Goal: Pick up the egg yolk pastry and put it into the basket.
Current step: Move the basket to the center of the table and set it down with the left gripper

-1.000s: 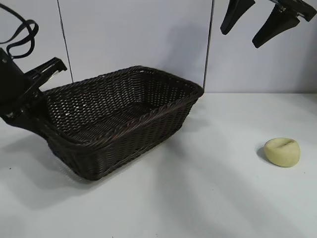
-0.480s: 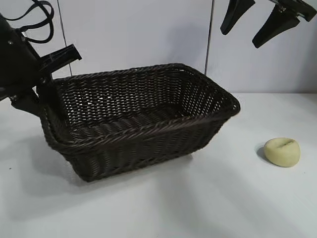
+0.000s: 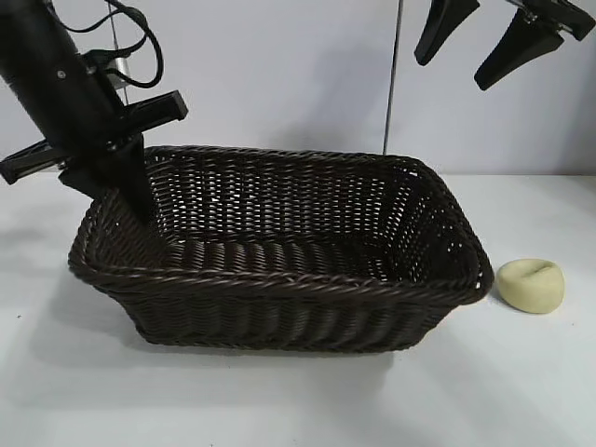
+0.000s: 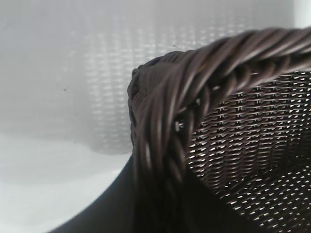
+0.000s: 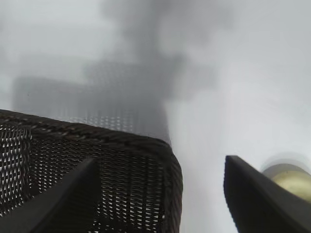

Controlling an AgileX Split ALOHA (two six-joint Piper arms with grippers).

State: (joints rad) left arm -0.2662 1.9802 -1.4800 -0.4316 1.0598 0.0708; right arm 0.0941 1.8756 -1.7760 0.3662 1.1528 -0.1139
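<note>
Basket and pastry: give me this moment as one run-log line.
left pincer: shut on basket rim, far-left corner | right pincer: open, raised above the table | egg yolk pastry: on table, right of basket, not picked

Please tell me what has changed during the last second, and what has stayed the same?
The left gripper, shut on the basket at its left rim, has swung the basket round and carried it to the right, so its right corner now almost reaches the egg yolk pastry. The left arm itself rose and moved right. The pastry stayed in place on the table, and the right gripper stayed raised, jaws open.
</note>
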